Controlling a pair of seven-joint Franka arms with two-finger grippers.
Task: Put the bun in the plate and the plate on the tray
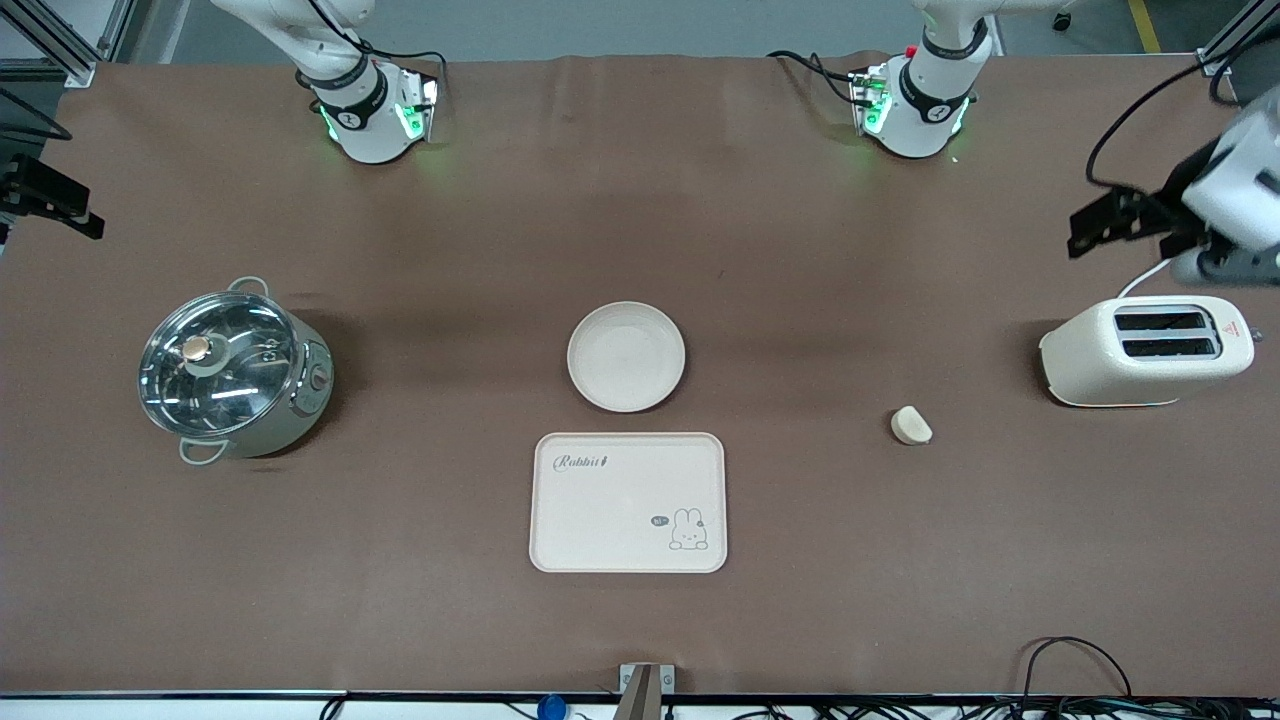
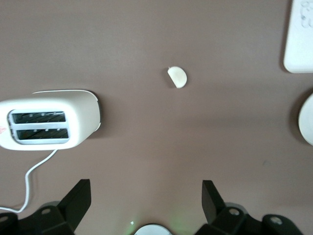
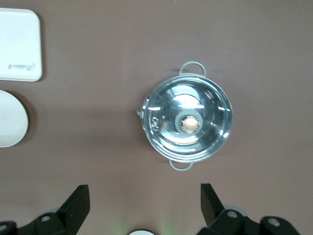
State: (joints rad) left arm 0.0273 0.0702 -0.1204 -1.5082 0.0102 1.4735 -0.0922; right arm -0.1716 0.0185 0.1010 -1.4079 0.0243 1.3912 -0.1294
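A silver pot (image 1: 235,372) sits at the right arm's end. The empty plate (image 1: 626,356) lies at the tray's (image 1: 628,502) twelve o'clock. The bun (image 1: 911,425) lies near the toaster (image 1: 1146,350). The left gripper (image 2: 146,196) and the right gripper (image 3: 145,198) hang wide open.

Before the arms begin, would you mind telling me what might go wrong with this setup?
The bun is small and rounded, lying bare on the table near the toaster; the left gripper's open fingers could nudge it and send it rolling. The plate is shallow with a low rim, so a grasp may slip. It sits close beside the tray, so lifting could bump it.
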